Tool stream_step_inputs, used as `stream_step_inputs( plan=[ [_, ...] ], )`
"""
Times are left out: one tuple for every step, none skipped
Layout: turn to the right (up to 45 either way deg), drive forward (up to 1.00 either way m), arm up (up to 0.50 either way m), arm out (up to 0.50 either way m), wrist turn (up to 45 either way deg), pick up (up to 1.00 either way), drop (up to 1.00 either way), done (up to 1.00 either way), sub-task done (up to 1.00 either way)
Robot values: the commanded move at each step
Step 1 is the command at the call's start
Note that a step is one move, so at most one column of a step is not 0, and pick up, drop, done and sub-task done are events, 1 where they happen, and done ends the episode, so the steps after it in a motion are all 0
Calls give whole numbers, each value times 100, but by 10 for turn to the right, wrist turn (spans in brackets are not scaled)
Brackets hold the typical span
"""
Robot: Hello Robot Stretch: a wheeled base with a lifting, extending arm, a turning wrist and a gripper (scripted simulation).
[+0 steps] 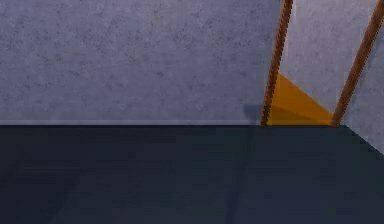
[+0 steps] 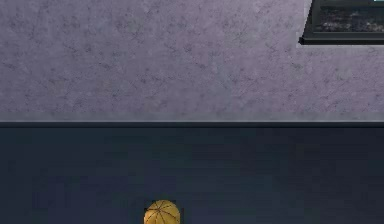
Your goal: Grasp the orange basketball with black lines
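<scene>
- At the forward view's left, a speckled lilac wall [image 1: 130,60] is meeting a dark floor [image 1: 150,175]. Toward its right, two brown wooden posts [image 1: 277,60] are framing an opening, with an orange floor patch [image 1: 295,105] lying beyond.
- In the arm side view, the orange basketball [image 2: 162,213] is sitting on the dark floor at the bottom edge, a little left of the middle and well apart from the wall behind it. Faint dark lines are showing on it.
- The grasp is looking not yet done, since the ball is resting on the floor. The robot is seemingly standing alongside it, so reaching, lowering and taking hold are all remaining.
- I cannot tell how the gripper's fingers are standing, nor where the ball is lying relative to the gripper.
- The bottom edge is cutting off the ball's lower part.
- At the top right, a dark framed thing [image 2: 345,22] is being cut by the corner and is hard to make out.
</scene>
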Motion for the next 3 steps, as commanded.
stream_step_inputs(
  plan=[
    [0, 0, 0, 0, 0, 100, 0, 0, 0],
    [0, 0, 10, 0, 0, 0, 0, 0, 0],
    [0, 0, 0, 0, 0, 0, 0, 100, 0]
  ],
)
